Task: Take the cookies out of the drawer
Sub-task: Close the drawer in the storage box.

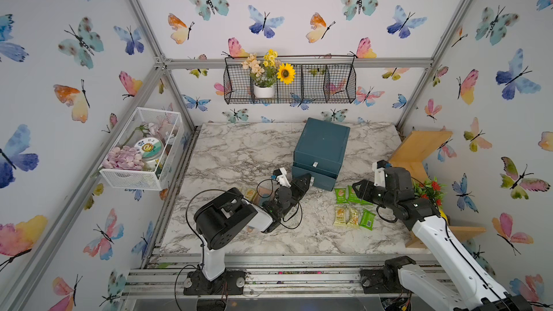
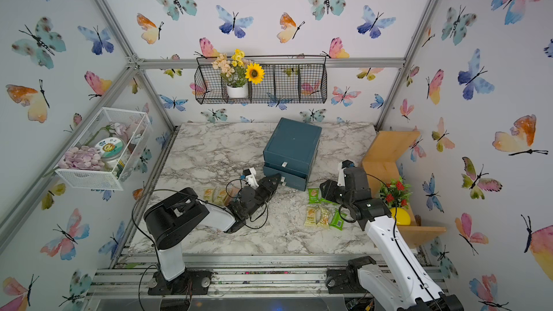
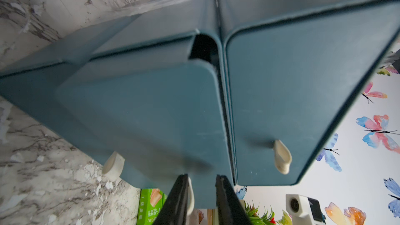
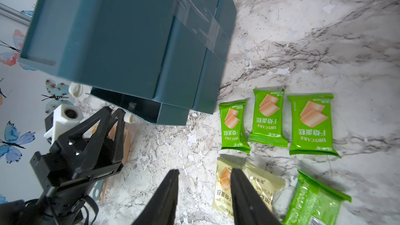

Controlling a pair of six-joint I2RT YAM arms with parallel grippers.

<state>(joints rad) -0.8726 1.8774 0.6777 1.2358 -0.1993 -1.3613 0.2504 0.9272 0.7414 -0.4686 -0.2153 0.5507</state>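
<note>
Left hand point(image 3: 201, 176) straddles drawer knob point(image 3: 191, 195) — 6 cookies point(image 4: 268, 117) by right hand point(image 4: 205, 170)

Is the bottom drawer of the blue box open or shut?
Shut: it's the middle drawer that sticks out past the blue box, showing a dark gap.

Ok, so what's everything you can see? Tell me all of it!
Drawer cabinet: one, dark teal, middle of marble table; middle drawer ajar.
Green cookie packets: four, table, front-right of cabinet.
Pale yellow cookie packets: four; two beside the green, two near left arm.
Dustpan: one, peach, under left arm.
Wire basket: one, black, back wall, holding potted flowers.
Mesh basket: one, white, left wall.
Wooden shelf: one, right wall, with red-flowered plant.
Left gripper: one, black, at middle drawer's handle.
Right gripper: one, black, open above packets.
</note>
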